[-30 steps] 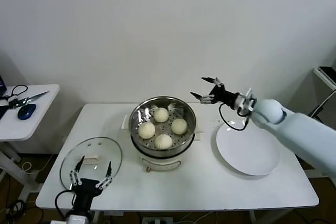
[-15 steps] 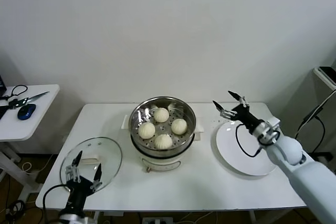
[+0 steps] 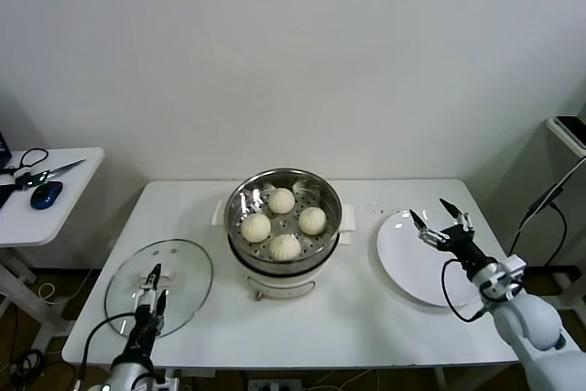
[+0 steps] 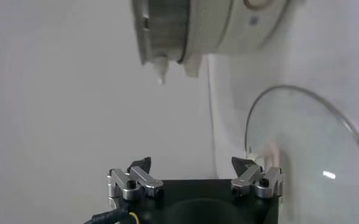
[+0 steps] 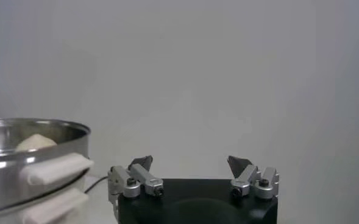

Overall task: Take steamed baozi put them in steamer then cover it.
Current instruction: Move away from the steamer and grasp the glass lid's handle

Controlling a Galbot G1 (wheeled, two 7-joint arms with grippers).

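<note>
Several cream-white steamed baozi (image 3: 286,246) lie in the shiny steamer (image 3: 284,191) at the table's middle; one baozi (image 5: 36,142) peeks over the steamer rim (image 5: 27,129) in the right wrist view. The glass cover (image 3: 188,272) lies flat at the table's front left, its cream handle (image 3: 157,275) up. My left gripper (image 3: 153,288) hovers open over the cover's near part, and its own view shows the cover (image 4: 307,152), the handle (image 4: 264,149) and the steamer base (image 4: 185,30) beyond the gripper (image 4: 196,167). My right gripper (image 3: 441,224) hangs open and empty over the plate; its own view shows the same gripper (image 5: 191,163).
A flat white plate (image 3: 412,272) lies right of the steamer. The white table (image 3: 366,327) ends a little way in front of the cover and the plate. A small side table (image 3: 55,217) at the far left carries a blue mouse (image 3: 46,194) and scissors.
The right arm has drawn back from beside the steamer to well above the plate. The left gripper has turned and sunk a little over the cover. Both stay open.
</note>
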